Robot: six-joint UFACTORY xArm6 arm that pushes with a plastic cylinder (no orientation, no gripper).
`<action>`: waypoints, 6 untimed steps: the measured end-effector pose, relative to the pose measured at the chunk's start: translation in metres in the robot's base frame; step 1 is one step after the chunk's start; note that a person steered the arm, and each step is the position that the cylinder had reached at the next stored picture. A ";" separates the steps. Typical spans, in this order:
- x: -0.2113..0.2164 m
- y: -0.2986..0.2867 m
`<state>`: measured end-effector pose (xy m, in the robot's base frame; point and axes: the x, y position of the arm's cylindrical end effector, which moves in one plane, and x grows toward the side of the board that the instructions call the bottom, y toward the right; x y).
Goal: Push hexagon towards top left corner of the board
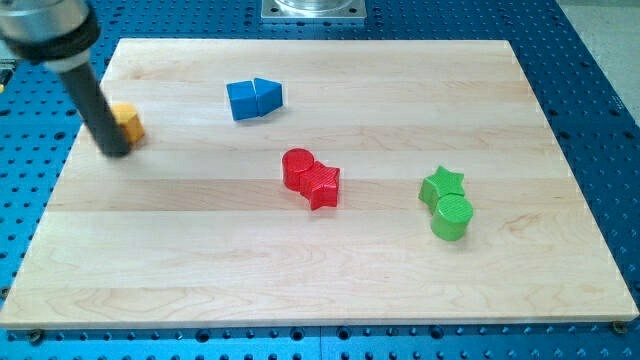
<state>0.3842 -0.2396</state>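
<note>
Now my tip [117,151] against the orange hexagon [128,122]

Just one camera here, so nothing overlaps with a second view. It sits high up off the near long edge of the pale wooden board [300,270], tilted down and looking across it, so the board's far edge comes out shorter than the near one. It's close enough that the board fills nearly the whole frame, with only a rim of blue perforated metal table [600,90] around it. A grey metal mount plate [314,9] peeks in just past the board's far edge.
</note>
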 end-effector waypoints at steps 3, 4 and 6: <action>-0.086 0.085; -0.105 0.114; -0.112 0.057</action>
